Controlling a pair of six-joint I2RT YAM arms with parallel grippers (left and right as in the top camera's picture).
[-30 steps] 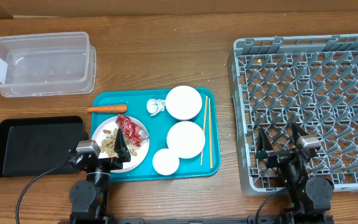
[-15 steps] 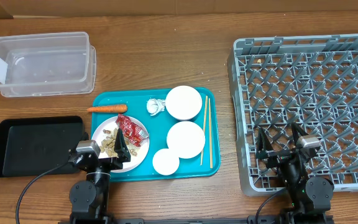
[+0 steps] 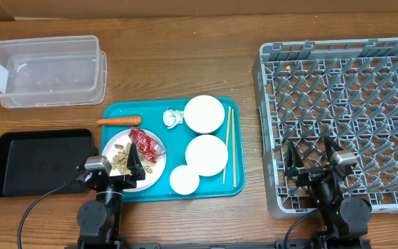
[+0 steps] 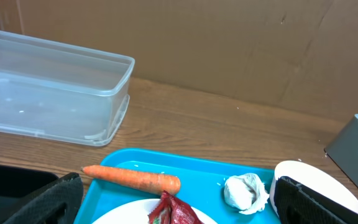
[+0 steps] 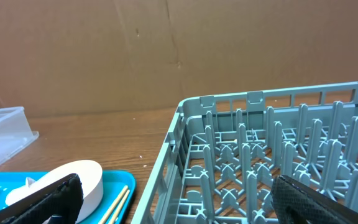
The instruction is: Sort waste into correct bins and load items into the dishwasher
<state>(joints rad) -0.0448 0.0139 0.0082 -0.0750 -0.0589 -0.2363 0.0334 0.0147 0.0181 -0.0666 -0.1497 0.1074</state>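
We log nothing sorted: crumpled red foil wrapper (image 3: 146, 143), orange carrot (image 3: 119, 120), round white bowls (image 3: 204, 114) all on the teal plastic tray (image 3: 150, 113). Grey plastic dish rack (image 3: 337, 47), 3 o'clock, unloaded; left hand (image 3: 116, 168), right hand (image 3: 309, 158) released, empty.

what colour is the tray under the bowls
Teal; the tray shows best in the overhead view.

Your left arm (image 3: 97, 216), right arm (image 3: 345, 216): black, with round joint housings. Silver-grey block (image 3: 97, 163) sits on each wrist. Fingers (image 4: 42, 200) matte black, grainy surface, blurred in your wrist views. Black cable (image 3: 30, 207) loops from left base; thinner one at right base.
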